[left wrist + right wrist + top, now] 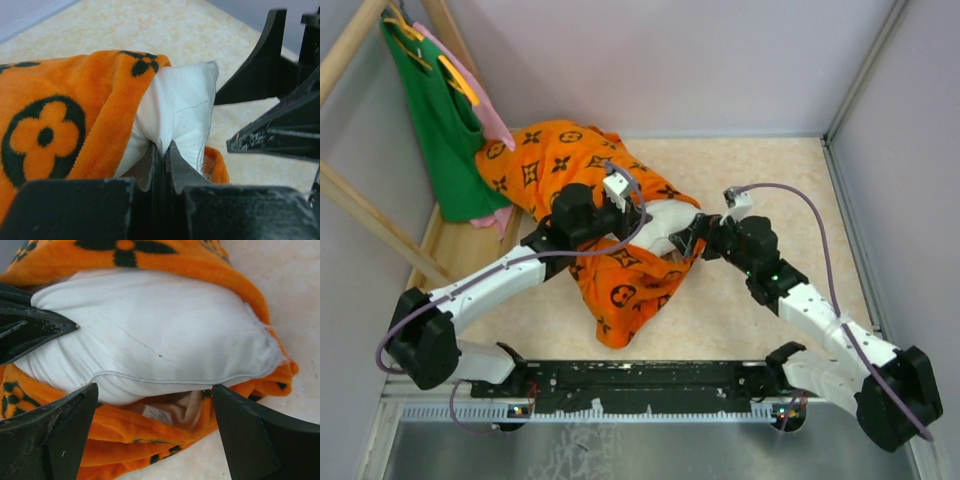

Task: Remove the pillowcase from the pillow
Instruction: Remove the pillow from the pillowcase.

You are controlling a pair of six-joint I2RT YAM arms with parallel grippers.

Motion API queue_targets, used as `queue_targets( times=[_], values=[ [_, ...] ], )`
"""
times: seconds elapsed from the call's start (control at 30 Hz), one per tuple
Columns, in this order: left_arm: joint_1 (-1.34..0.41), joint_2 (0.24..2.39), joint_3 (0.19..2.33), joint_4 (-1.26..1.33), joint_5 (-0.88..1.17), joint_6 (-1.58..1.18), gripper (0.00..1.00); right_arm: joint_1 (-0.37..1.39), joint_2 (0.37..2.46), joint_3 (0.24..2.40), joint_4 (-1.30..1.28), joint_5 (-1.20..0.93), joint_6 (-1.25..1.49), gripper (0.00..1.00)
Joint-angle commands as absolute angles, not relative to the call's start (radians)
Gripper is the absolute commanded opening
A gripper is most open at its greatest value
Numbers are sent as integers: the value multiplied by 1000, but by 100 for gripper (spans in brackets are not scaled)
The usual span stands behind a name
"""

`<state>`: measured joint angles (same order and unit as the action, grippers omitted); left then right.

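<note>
Nearest the bases at the bottom of the top view, both arms reach inward and meet at frame centre, over the open mouth of the case. The left gripper (161,150) is clamped fully shut on a pinched fold of the plump white stuffed pillow (150,335), right at its exposed corner. My read is that it's anchoring the stuffing so the cover can be dragged off against it. The right gripper (155,390) is spread wide and holds nothing. In its wrist view its fingers sit low left and low right of frame, straddling the bare white end, with the orange hem just under them. That looks like it's lining up a bite, but I can't tell whether on the hem or the pillow itself. A small label shows inside the opening at lower centre of that view. The bright orange plush pillowcase with black flower and circle motifs (555,155) covers most of the pillow. Only the end at centre frame pokes out, and the rest of the case bunches toward the upper left and lower centre of the top view. So extraction is barely begun. Everything lies on the beige speckled table (770,190). Farthest back, upper left, a green tank top (450,140) and a pink garment (495,120) hang on a wooden rack (370,225), just beside the far end of the pillowcase. That's a snag risk if the case gets pulled that way.
</note>
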<state>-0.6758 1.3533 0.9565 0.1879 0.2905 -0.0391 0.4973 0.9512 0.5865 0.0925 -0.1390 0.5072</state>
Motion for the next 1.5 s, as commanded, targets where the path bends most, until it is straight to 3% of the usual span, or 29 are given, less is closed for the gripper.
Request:
queue_targets(
  times=[0.0,0.33,0.5,0.83,1.3,1.47],
  values=[
    [-706,1316,964,389,83,-83,0,520,1028,611,227,-178,562,95],
    [-747,1267,885,544,5,-125,0,522,1054,444,571,-135,1151,99],
    [-754,1255,887,569,24,-157,0,523,1130,444,644,-38,1283,99],
    [-778,1283,926,599,154,-271,0,531,1386,543,1046,-14,1296,99],
    [-825,1378,877,339,-186,-356,0,563,1263,654,1246,-245,1108,99],
    [-825,1460,957,263,-180,-341,0,601,1232,643,1263,-273,1039,99]
  ],
)
